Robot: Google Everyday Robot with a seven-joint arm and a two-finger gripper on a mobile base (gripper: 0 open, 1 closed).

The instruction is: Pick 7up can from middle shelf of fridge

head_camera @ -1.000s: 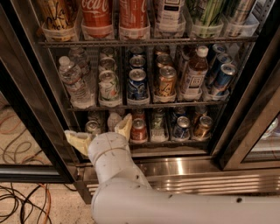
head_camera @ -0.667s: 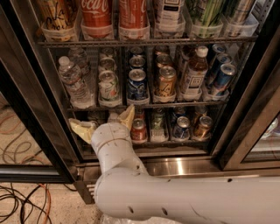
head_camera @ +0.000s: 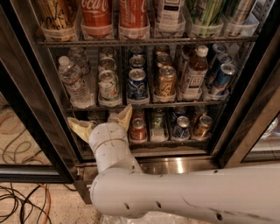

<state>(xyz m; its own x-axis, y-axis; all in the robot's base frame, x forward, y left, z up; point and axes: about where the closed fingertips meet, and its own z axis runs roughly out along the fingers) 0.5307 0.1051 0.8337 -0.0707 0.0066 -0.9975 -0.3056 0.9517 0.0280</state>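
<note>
The 7up can (head_camera: 108, 85) is whitish-silver with green print. It stands at the front of its lane on the middle shelf (head_camera: 175, 104) of the fridge (head_camera: 175, 165), second lane from the left. My gripper (head_camera: 102, 121) is open, its two yellowish fingers (head_camera: 125, 117) spread wide. It sits just below the shelf's front rail, under the can and slightly left of it, touching nothing. More cans stand behind the 7up can in the same lane.
A water bottle (head_camera: 74, 83) stands left of the 7up can. A blue can (head_camera: 137, 83), a gold-orange can (head_camera: 166, 83) and a juice bottle (head_camera: 194, 72) stand to its right. Coca-Cola and other drinks (head_camera: 96, 13) fill the rack above, and cans (head_camera: 138, 130) the rack below. Cables (head_camera: 22, 201) lie on the floor.
My gripper has moved a little toward the middle shelf's front rail, still open. The cans have not moved.
</note>
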